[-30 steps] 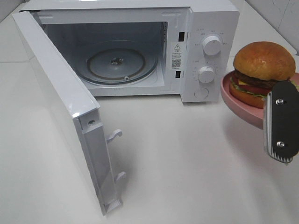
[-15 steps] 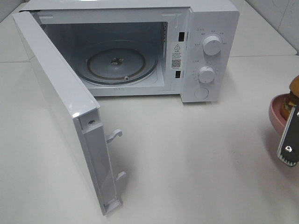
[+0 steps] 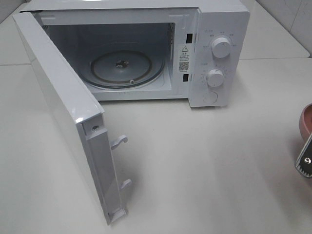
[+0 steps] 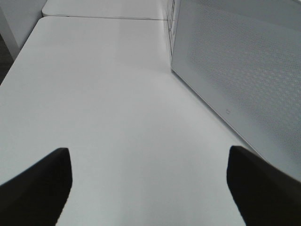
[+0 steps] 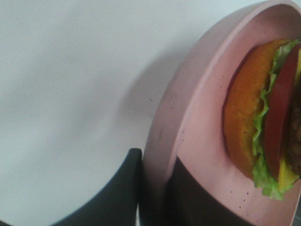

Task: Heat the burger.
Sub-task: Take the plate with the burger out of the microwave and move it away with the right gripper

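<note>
1. A white microwave (image 3: 146,48) stands at the far side of the white table (image 3: 204,170), with its door (image 3: 68,117) swung wide open toward the near left.
2. Inside the cavity the round glass turntable (image 3: 122,66) lies bare.
3. The control panel on the microwave's right side carries an upper dial (image 3: 221,48), a lower dial (image 3: 215,77) and a round button (image 3: 209,97) beneath them.
4. Two white latch hooks (image 3: 119,142) jut from the door's free edge.
5. At the far right edge of the overhead view only a sliver of the pink plate (image 3: 306,122) shows, with part of the right gripper (image 3: 305,161) just below it.
6. In the right wrist view the right gripper (image 5: 153,188) is pinched narrow on the plate's rim (image 5: 164,136), one dark finger (image 5: 113,193) on the outside and the other on the inside.
7. The burger (image 5: 263,117) rests on the plate held by that gripper, at the right side of the scene, well apart from the microwave; its orange-brown bun, green lettuce and red slice are visible.
8. The plate is seen tilted in that view, and its shadow falls on the table beside it.
9. The left gripper (image 4: 148,183) hangs above bare table with its dark fingers (image 4: 37,183) spread wide and nothing between them.
10. The perforated outer face of the door (image 4: 235,70) stands just beside the left gripper.
</note>
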